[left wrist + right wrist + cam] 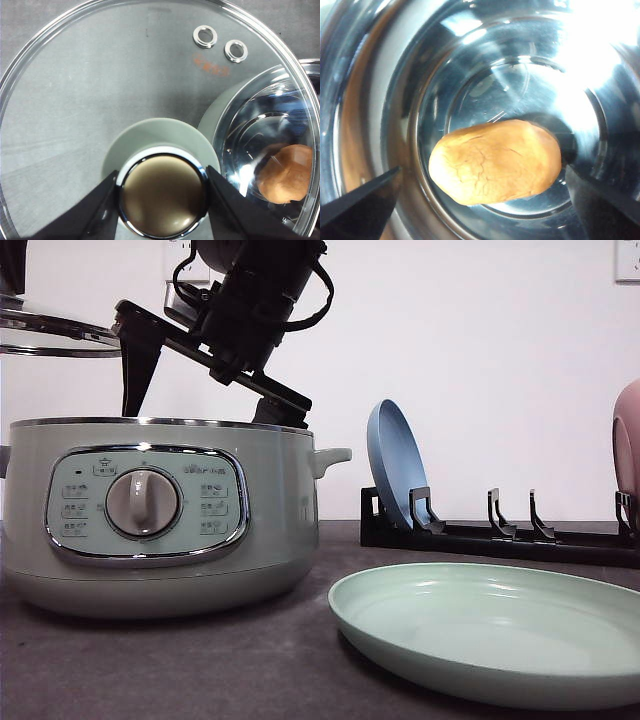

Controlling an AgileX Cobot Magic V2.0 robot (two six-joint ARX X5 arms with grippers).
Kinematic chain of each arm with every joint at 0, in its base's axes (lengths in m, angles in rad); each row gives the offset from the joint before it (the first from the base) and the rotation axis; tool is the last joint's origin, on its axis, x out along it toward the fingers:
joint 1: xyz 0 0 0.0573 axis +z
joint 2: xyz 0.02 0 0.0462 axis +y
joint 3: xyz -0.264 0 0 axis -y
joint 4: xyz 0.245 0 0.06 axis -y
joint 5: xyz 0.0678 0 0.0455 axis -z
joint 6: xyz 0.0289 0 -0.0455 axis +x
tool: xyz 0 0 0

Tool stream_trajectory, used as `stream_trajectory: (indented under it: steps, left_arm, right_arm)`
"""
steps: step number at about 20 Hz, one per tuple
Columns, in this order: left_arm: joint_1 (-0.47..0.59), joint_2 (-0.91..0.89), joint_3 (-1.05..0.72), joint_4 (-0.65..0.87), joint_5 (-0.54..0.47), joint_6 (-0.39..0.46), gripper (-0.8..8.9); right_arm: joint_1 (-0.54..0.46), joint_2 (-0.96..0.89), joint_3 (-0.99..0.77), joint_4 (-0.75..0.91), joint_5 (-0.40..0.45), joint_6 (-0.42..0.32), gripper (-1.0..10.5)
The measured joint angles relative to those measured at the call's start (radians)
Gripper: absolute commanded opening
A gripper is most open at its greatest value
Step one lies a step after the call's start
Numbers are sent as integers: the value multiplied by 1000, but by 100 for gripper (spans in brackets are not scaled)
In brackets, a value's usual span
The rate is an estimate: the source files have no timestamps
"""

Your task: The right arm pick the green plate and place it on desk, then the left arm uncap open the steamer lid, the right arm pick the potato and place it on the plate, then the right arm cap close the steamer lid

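Observation:
The green plate (pixel 490 635) lies flat on the desk (pixel 150 660), to the right of the steamer pot (pixel 160 520). My left gripper (pixel 161 175) is shut on the knob (pixel 162 200) of the steamer lid (pixel 100 90). It holds the lid (pixel 50 335) raised above and to the left of the pot. Down in the open pot lies the potato (pixel 495 160) on the steel floor, also visible through the glass (pixel 285 175). My right gripper (pixel 198 415) reaches down over the pot's mouth. It is open (pixel 482 170), one jaw on each side of the potato, neither touching it.
A black dish rack (pixel 500 535) stands behind the green plate. It holds an upright blue plate (pixel 395 465) and, at the far right edge, a pink plate (pixel 627 440). The pot's side handle (pixel 330 455) sticks out toward the rack.

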Motion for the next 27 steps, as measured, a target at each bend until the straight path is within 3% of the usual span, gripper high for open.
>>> stream_trajectory:
  steps: [9,17,23,27]
  left_arm:
    - [1,0,0,0,22,4,10]
    - [1,0,0,0,22,4,10]
    - [1,0,0,0,22,4,10]
    - [1,0,0,0,22,4,10]
  right_arm:
    - [3,30,8,4,2,17,520]
    - [4,45,8,97,-97,-3,518]
    - [12,45,8,-4,17,-73,518]
    - [19,45,8,-14,23,-88,477]
